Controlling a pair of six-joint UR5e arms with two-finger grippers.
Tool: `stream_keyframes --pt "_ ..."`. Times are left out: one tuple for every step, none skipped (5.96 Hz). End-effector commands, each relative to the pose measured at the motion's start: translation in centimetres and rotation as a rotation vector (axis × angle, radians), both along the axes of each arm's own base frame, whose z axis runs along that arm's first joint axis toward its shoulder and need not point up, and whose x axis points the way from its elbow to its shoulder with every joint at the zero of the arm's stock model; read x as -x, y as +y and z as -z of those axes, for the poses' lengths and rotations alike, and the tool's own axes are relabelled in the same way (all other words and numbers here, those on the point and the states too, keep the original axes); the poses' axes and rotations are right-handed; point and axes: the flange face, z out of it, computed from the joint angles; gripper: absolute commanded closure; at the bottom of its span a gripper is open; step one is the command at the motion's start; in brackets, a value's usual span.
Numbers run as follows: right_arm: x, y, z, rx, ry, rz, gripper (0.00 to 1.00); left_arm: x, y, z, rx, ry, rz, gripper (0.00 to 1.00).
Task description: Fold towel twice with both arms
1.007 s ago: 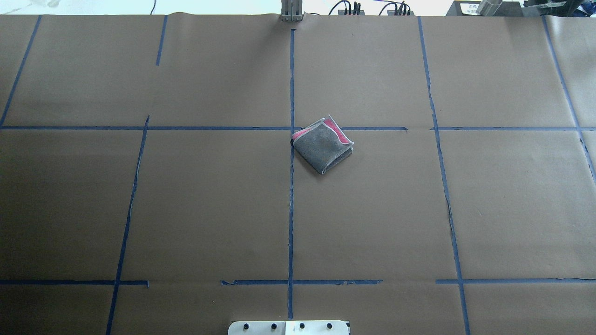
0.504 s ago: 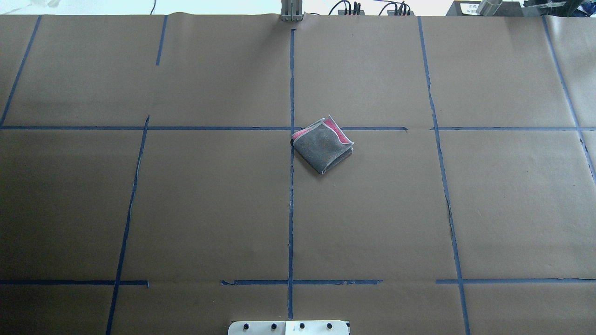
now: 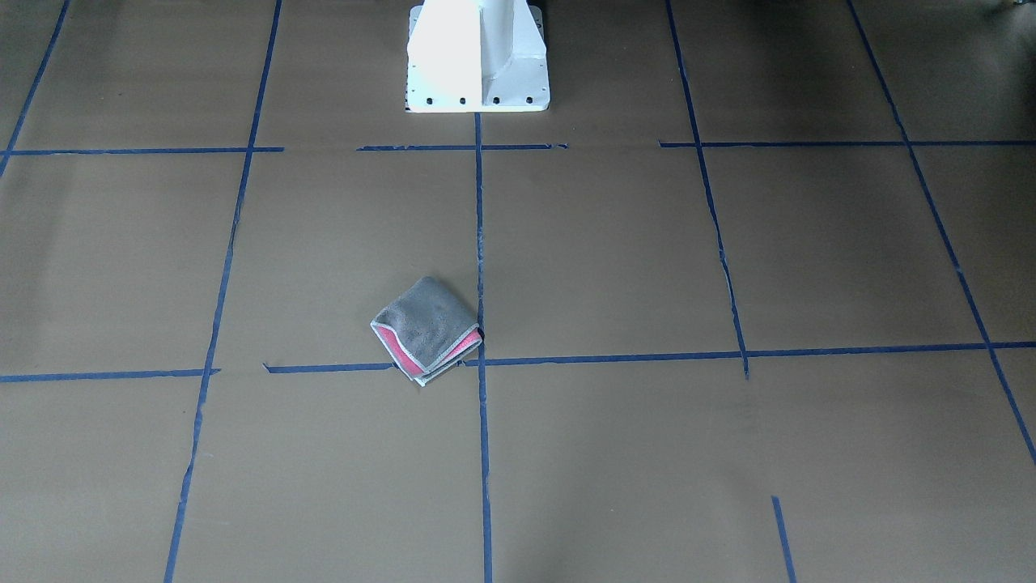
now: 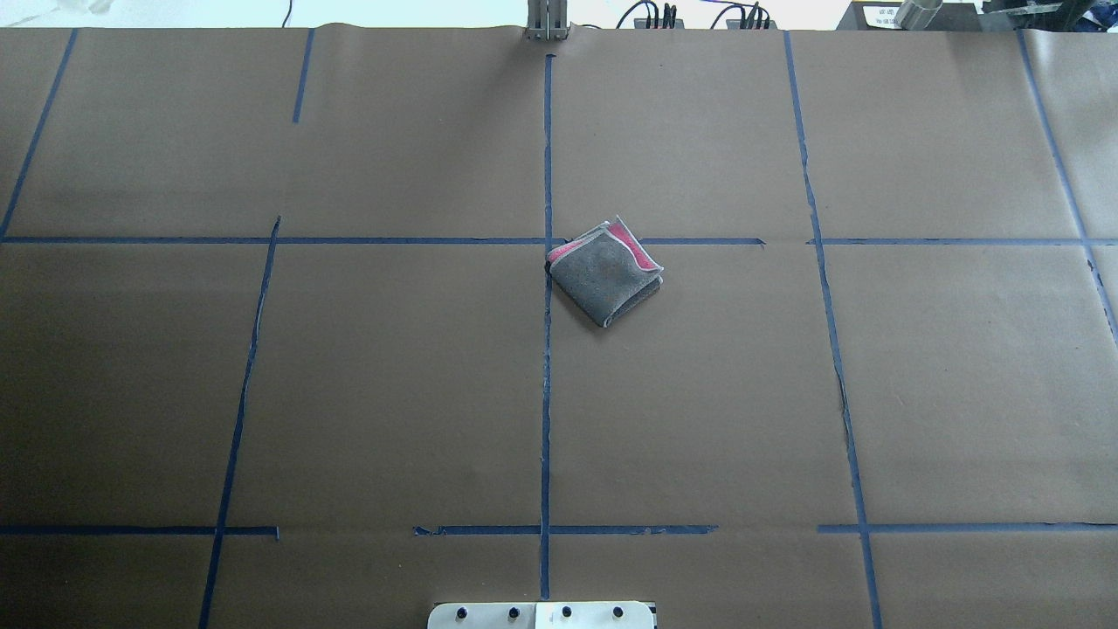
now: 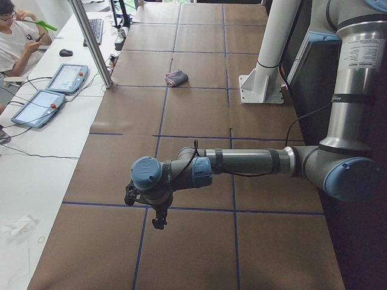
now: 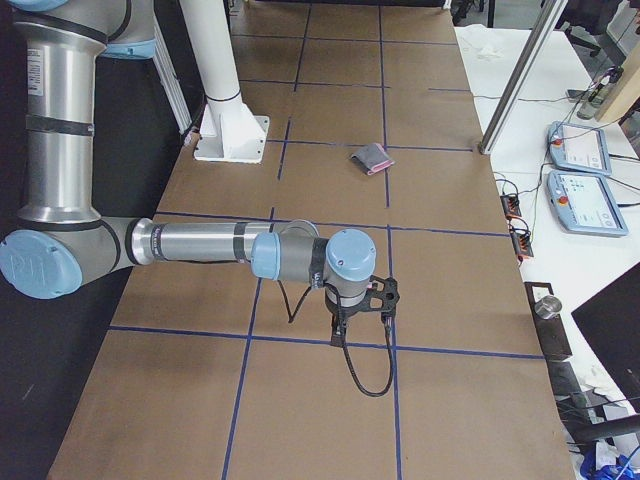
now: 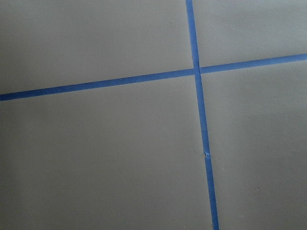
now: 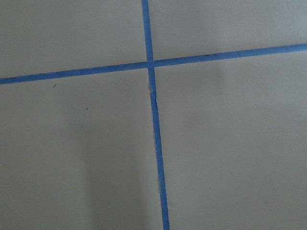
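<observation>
The towel lies folded into a small grey square with pink-red showing at its far edges, near the table's middle by the centre tape line. It also shows in the front view and in both side views. Neither arm touches it. My left gripper hangs over the table's left end, far from the towel. My right gripper hangs over the right end, also far away. Both grippers are open. Both wrist views show only brown paper and blue tape.
The white pedestal base stands at the robot's edge of the table. Blue tape lines cross the brown paper. A metal post, tablets and a seated operator are beyond the far edge.
</observation>
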Motion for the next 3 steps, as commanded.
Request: stream_keyframes --pt "-0.06 0.04 -0.07 0.005 0.000 -0.004 0.00 0.04 -0.14 0.07 -0.003 -0.004 -0.001 0.00" --pt "-0.06 0.03 -0.05 0.004 0.000 -0.004 0.00 0.16 -0.11 -0.05 -0.001 -0.021 -0.004 0.00" --pt "0.00 -0.05 0.02 0.002 0.000 -0.002 0.00 0.17 -0.11 -0.06 -0.001 -0.022 -0.004 0.00"
